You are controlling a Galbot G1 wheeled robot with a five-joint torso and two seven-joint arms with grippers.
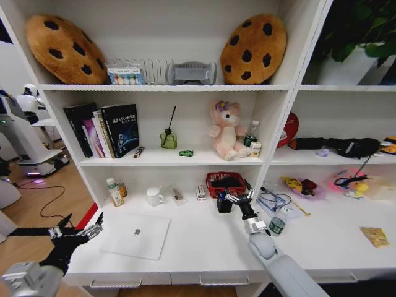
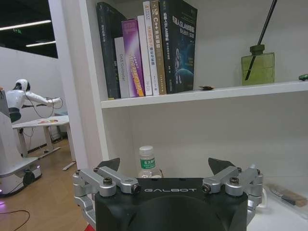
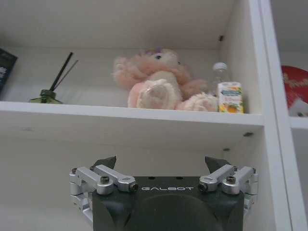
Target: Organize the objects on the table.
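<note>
The thin silver laptop point(image 1: 136, 235) lies closed on the left part of the long white table point(image 1: 204, 244). My left gripper point(image 1: 77, 230) hovers open off the table's left end, just left of the laptop. From its wrist view, the left gripper point(image 2: 166, 164) faces a small green-labelled clear bottle point(image 2: 147, 163) that stands at the back left point(image 1: 114, 193). A white marker point(image 1: 176, 196) lies near a blue cable. The tiny green toy car point(image 1: 185, 153) sits on the shelf above. My right gripper point(image 1: 238, 198) is open and empty over the table's middle, and the right gripper point(image 3: 160, 162) points at the shelving.
A red mesh basket point(image 1: 226, 182) stands right behind the right gripper. A white mug point(image 1: 153, 197) sits at the back. The shelf above holds books point(image 1: 105, 130), a green diffuser point(image 1: 168, 137) and a pink plush bear point(image 3: 161, 82). Clutter covers the desk's right side point(image 1: 303, 185).
</note>
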